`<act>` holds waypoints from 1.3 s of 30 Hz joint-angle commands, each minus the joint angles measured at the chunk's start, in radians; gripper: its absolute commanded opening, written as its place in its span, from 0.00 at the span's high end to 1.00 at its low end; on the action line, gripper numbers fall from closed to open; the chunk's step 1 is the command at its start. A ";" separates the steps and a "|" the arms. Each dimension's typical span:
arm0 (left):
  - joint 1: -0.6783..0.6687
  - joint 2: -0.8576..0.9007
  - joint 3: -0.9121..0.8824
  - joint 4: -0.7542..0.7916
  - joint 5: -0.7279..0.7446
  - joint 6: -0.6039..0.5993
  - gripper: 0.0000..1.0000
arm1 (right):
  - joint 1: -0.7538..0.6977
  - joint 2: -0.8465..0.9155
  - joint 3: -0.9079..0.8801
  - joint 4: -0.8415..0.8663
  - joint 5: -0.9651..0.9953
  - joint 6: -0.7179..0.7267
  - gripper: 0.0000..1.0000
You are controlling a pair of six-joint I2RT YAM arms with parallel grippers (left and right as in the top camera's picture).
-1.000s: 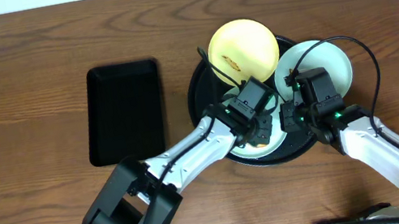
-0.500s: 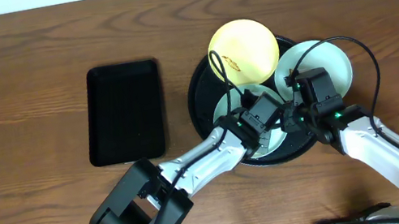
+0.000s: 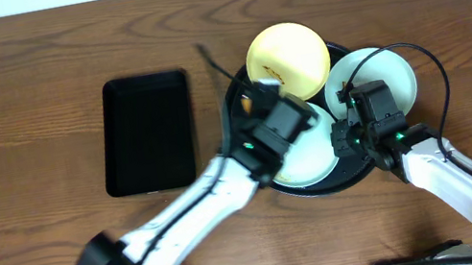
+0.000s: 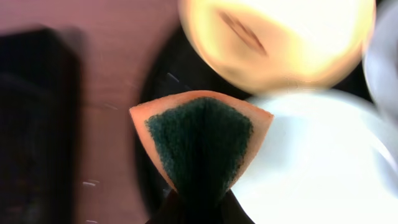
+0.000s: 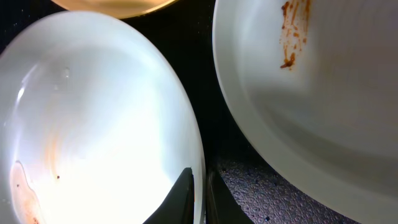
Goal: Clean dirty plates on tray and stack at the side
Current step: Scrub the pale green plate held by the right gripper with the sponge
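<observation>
Wood-grain tabletop (image 3: 12, 75) bears round black tray (image 3: 230, 109) and rectangular tray (image 3: 149, 133).

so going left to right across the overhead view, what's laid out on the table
rectangular black tray → round black tray (its left rim) → yellow plate → pale mint-white plate at the round tray's right edge

The room was bright. From above, the left arm (image 3: 197, 198) was a smeared blur. Its wrist view was fuzzy, but the sponge (image 4: 200, 146) sharp. Light glared white on the near plate (image 5: 106, 143).
</observation>
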State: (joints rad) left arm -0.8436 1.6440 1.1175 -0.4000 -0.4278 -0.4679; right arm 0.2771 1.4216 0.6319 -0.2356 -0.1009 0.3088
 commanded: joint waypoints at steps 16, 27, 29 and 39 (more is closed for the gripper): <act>0.262 0.103 -0.001 -0.016 0.891 0.222 0.93 | -0.002 -0.003 -0.001 -0.003 -0.004 -0.010 0.99; 0.247 0.201 -0.001 0.061 0.805 0.304 0.93 | -0.002 0.050 -0.001 0.005 -0.005 -0.010 0.99; 0.240 0.208 -0.001 0.066 0.793 0.317 0.93 | -0.001 0.055 -0.001 0.005 -0.005 -0.010 0.98; 0.222 0.268 -0.001 0.063 0.775 0.344 0.92 | -0.001 0.079 -0.001 0.005 -0.005 -0.010 0.99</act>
State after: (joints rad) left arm -0.6212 1.8919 1.1179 -0.3328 0.3595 -0.1482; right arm 0.2771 1.4857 0.6319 -0.2310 -0.1047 0.3031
